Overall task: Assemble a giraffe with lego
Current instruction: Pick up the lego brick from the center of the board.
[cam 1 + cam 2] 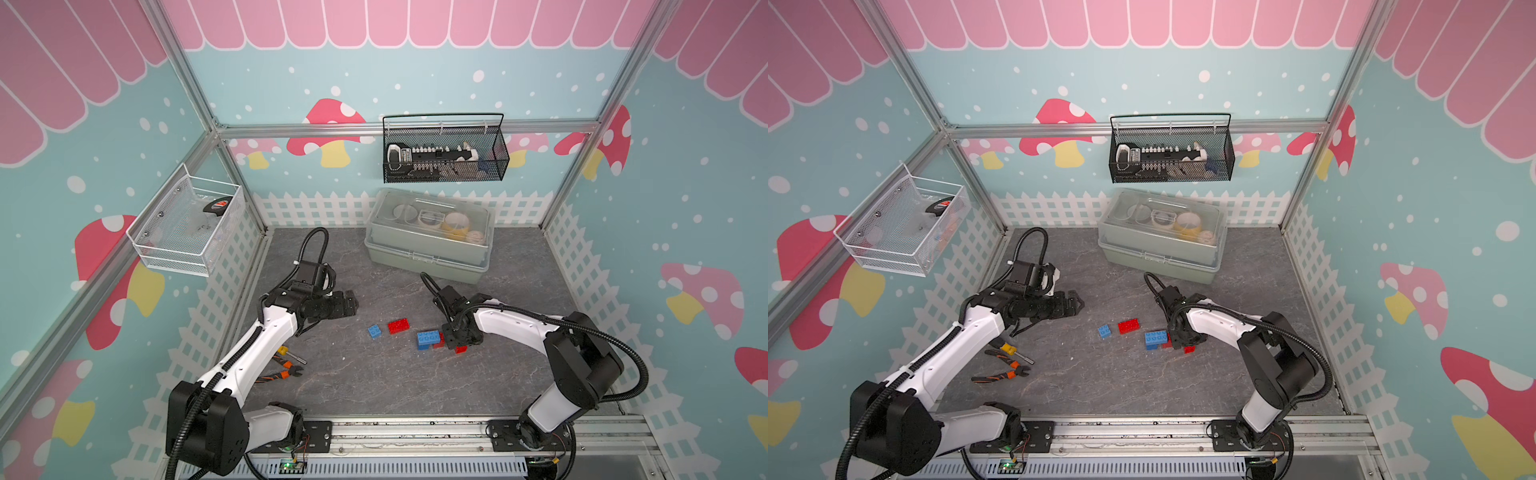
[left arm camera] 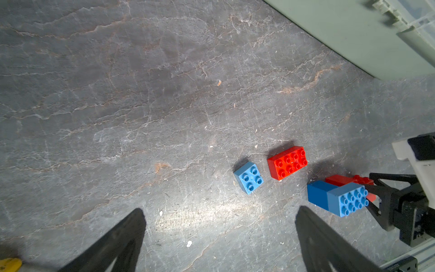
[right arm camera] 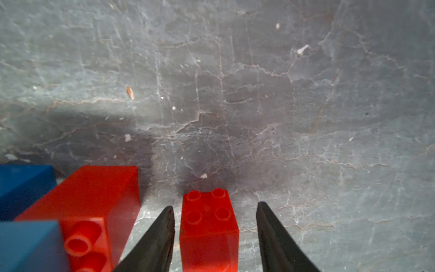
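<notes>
Loose lego lies mid-table: a small blue brick [image 1: 374, 331] [image 2: 249, 177] and a longer red brick [image 1: 398, 326] [image 2: 287, 162]. Right of them the giraffe [image 1: 428, 339] [image 2: 336, 197], a joined lump of blue and red bricks, stands upright. My right gripper [image 1: 457, 344] [image 3: 214, 205] points down, open, and straddles a small red brick [image 3: 208, 226] [image 1: 460, 349]. One finger sits almost against the brick and a gap shows at the other. My left gripper [image 1: 353, 305] [image 2: 220, 209] hovers to the left, open wide and empty.
Orange-handled pliers [image 1: 286, 374] and a yellow-handled screwdriver [image 1: 286, 352] lie beside the left arm. A grey-green lidded box [image 1: 428, 253] stands at the back. A black mesh basket [image 1: 444, 174] hangs on the back wall and a white one [image 1: 183, 249] on the left wall.
</notes>
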